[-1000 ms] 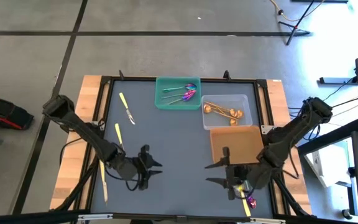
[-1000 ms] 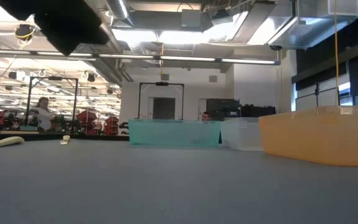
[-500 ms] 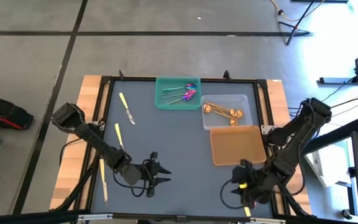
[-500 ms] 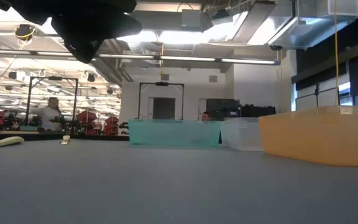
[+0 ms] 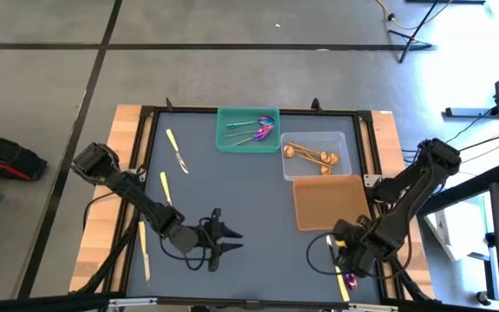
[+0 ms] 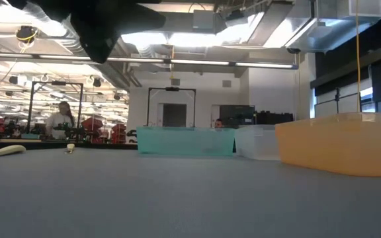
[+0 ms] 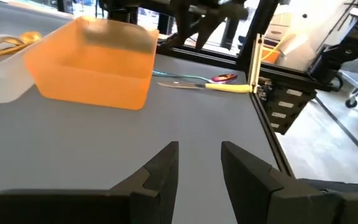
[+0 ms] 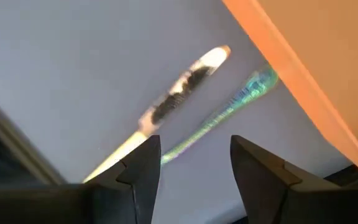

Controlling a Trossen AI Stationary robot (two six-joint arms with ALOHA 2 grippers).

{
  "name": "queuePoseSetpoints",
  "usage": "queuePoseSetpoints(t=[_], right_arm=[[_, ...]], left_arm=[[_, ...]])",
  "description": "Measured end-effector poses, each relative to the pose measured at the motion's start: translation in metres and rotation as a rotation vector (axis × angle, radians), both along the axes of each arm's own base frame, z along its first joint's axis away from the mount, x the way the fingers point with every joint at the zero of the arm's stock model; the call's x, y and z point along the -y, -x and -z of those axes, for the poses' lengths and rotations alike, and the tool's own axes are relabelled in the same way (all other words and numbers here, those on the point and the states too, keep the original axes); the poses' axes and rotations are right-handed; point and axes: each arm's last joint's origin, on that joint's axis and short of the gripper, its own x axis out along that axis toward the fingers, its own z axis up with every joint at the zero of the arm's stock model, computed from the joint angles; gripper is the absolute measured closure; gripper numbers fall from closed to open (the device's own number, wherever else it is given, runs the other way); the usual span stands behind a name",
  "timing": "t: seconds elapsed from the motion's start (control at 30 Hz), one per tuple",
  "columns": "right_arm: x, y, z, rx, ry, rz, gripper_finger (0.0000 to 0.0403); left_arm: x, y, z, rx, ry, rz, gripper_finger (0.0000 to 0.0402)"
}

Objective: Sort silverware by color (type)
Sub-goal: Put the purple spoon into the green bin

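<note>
Yellow and iridescent, a knife (image 8: 179, 99) and a purple-headed spoon (image 8: 222, 112) lie side by side on the grey table (image 5: 249, 199) at its near right corner, just in front of the orange tray (image 5: 329, 202). The right gripper (image 8: 191, 163) hangs directly over them, pointing down, its fingers spread with nothing between them. Both utensils run roughly near to far along the right edge, and they sit so close together that the fingers will, I judge, have to straddle one handle without catching the other. The right arm is far nearer to this pair than the left; it is folded low from its base at the right side.

Left of centre, the left gripper (image 7: 199, 163) hovers low above bare table, fingers parted and empty, aimed rightward at the orange tray. Three more yellow knives (image 5: 165, 188) lie along the left side. Farther back, the green tray (image 5: 223, 143) holds purple-headed spoons and the clear tray (image 5: 288, 169) gold spoons (image 5: 306, 154).
</note>
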Motion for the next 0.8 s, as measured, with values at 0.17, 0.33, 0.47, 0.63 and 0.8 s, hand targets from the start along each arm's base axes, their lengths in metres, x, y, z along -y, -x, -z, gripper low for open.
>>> queuePoseSetpoints(t=[0.17,0.33,0.47,0.63,0.8], right_arm=[[0.006,0.004,0.031,-0.017,-0.029,0.020,0.0221],[0.006,0.007,0.057,-0.029,-0.154,0.074,0.0221],[0.010,0.011,0.070,-0.031,-0.175,0.093,0.0221],[0.012,0.012,0.075,-0.032,-0.176,0.090,0.0226],[0.013,0.013,0.075,-0.035,-0.169,0.091,0.0276]], left_arm=[[0.001,0.001,0.000,0.003,-0.027,-0.008,0.0286],[-0.003,-0.002,0.000,0.003,-0.031,-0.021,0.0286],[-0.007,-0.004,0.000,0.003,-0.031,-0.036,0.0286],[-0.012,-0.006,0.001,-0.006,-0.038,-0.050,0.0286],[-0.015,-0.008,0.001,-0.012,-0.041,-0.063,0.0286]])
